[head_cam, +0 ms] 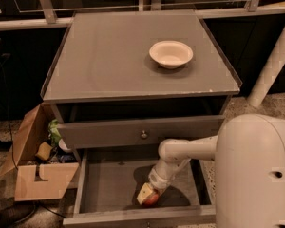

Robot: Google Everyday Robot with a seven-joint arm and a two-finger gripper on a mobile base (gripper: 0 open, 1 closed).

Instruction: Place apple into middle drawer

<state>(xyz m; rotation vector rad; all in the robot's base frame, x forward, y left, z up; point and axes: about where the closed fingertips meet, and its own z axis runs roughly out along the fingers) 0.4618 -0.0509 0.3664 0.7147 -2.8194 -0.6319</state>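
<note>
Apple (153, 200) is what my hand (147, 195) has hold of: the fingers are drawn in narrow around the small red-orange fruit, one pale finger pad covering its left side so that only the right and lower part of it shows. My hand hangs low inside the middle drawer (109, 186), which is pulled well out from the cabinet, and the apple is near the front of the drawer's flat grey floor, just behind the thick front board and a little right of centre. Whether the fruit touches the floor I cannot tell; a dark shadow lies under and around it. My white arm (183, 150) comes in from the right, bends at a rounded joint above the drawer and slants down and to the left to the hand. Just above, the upper drawer (104, 133) stands slightly out, its small round knob (144, 135) at mid-front. On the grey worktop (99, 56) a shallow white bowl (171, 54) sits right of centre, well apart from my hand. Left of the cabinet an open cardboard box (43, 182) rests on the ground with some small things in it.
</note>
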